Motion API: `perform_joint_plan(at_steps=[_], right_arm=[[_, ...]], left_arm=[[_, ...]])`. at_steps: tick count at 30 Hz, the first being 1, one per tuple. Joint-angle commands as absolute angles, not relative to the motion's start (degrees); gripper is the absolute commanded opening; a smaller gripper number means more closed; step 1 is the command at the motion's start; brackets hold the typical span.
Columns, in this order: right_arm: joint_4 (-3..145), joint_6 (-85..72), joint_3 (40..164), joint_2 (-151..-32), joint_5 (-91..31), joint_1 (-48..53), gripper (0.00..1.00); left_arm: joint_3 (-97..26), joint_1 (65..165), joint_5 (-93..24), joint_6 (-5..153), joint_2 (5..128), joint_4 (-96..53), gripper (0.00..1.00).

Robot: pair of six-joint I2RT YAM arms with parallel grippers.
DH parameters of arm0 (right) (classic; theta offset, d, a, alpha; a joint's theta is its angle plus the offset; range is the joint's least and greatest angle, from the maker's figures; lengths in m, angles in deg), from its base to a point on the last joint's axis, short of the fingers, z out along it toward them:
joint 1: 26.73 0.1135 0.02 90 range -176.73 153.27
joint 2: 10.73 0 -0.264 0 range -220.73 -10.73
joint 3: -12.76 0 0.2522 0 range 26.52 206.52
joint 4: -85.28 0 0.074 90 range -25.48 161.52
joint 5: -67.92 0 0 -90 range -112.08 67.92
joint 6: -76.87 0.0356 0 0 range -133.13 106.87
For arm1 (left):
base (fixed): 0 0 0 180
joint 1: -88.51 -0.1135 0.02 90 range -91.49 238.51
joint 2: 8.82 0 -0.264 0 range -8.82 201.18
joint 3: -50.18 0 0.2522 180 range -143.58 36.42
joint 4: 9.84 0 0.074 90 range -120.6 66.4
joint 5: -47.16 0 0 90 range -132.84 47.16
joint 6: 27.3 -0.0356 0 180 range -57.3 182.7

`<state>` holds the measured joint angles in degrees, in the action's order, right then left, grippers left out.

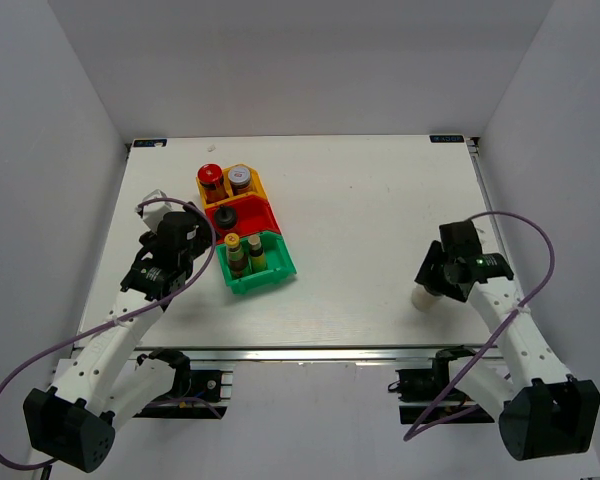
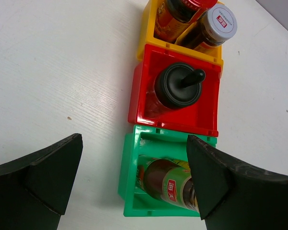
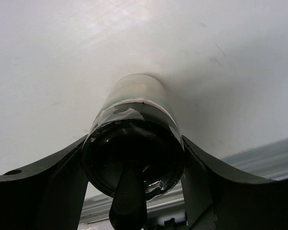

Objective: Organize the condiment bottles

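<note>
My right gripper [image 1: 432, 285] [image 3: 134, 146] is shut on a black-lidded jar [image 1: 422, 298] [image 3: 134, 115] with a pale body, on the table's right side near the front edge. My left gripper [image 1: 193, 230] [image 2: 133, 155] hangs open just left of the bins, holding nothing. A red-capped jar [image 1: 211, 175] [image 2: 182, 9] and a silver-capped jar [image 1: 240, 177] [image 2: 219, 24] stand in the yellow bin [image 1: 261, 186]. Another black-lidded jar [image 1: 225, 216] [image 2: 177, 86] sits in the red bin [image 1: 255, 212] [image 2: 141, 105]. One yellow-capped and one tan-capped bottle stand in the green bin [image 1: 276, 268] [image 2: 129, 172].
The three bins form a slanted row left of the table's centre. The table's front metal rail [image 1: 310, 353] runs just in front of the jar held on the right. White walls enclose the table on three sides.
</note>
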<state>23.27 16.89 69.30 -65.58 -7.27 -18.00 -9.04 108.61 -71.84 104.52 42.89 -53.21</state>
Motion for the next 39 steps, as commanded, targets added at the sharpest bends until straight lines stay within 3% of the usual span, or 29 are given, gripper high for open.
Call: perform_joint_plan(at_steps=[1,10,22,39], right_arm=[[33.27,14.81,76.43,-67.67,-10.74,-11.30,0.33],[43.57,12.19,100.29,-88.75,-9.16,9.01,0.32],[41.29,6.74,144.70,-124.70,-8.71,20.99,0.32],[47.08,6.30,150.88,-137.02,-8.45,24.59,0.32]], left_arm=[[-10.69,108.82,-73.16,104.36,42.69,-53.84,0.98],[-12.10,108.82,-77.19,107.16,42.07,-57.26,0.98],[-11.93,108.73,-79.05,107.96,41.37,-58.23,0.98],[-11.14,108.73,-79.05,107.87,41.28,-57.62,0.98]])
